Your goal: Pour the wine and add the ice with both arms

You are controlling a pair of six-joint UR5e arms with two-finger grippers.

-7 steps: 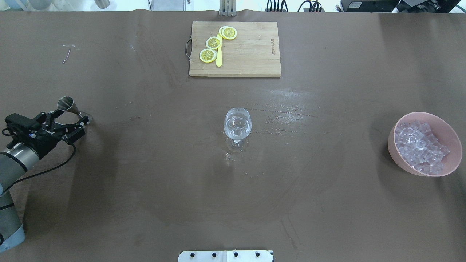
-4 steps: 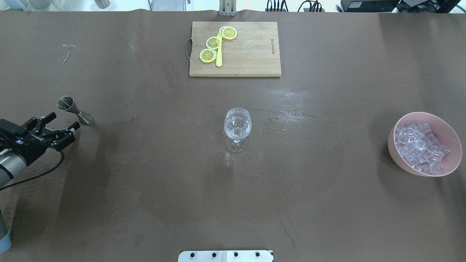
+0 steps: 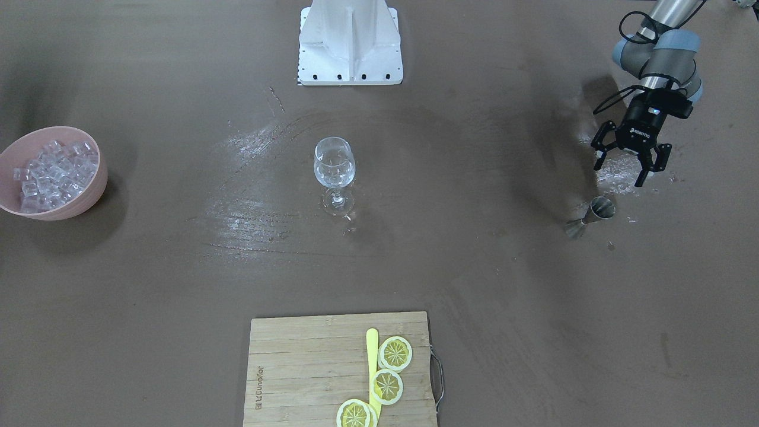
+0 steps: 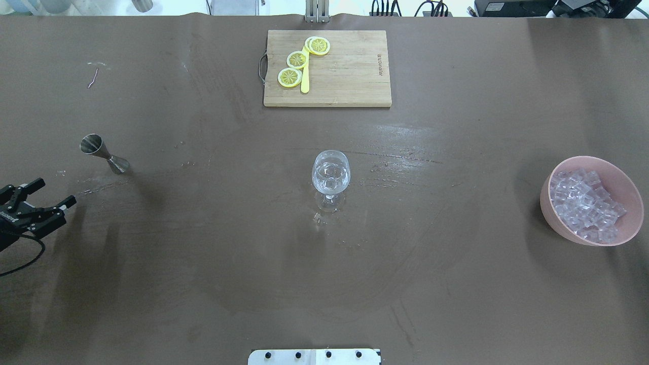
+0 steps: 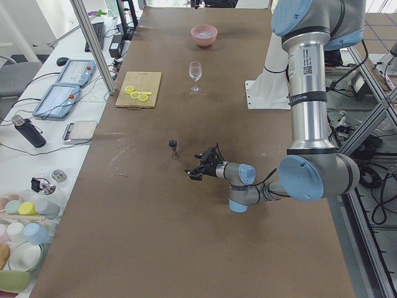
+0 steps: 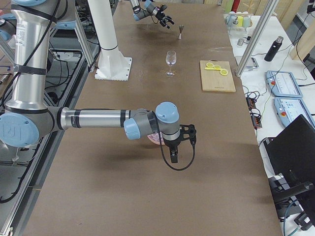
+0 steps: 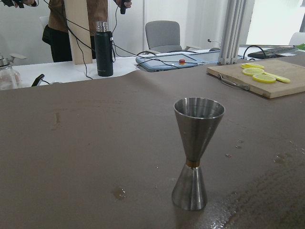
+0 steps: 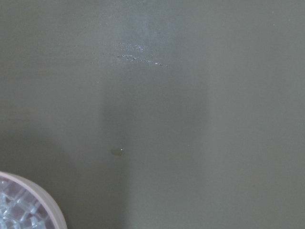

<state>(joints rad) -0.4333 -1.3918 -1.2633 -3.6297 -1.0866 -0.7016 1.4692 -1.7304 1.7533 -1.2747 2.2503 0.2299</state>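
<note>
left gripper (image 3: 619, 174): spread wide, empty | right gripper (image 6: 173, 153): jaws spread wide, empty | ice (image 4: 585, 203): judged slick, hard; top cube to be pinched across flat faces

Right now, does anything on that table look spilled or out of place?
Yes: wet streaks shine on the table beside the glass, and a small droplet lies near the jigger, which suggests splashes. Glass, jigger and bowl all stand upright.
</note>
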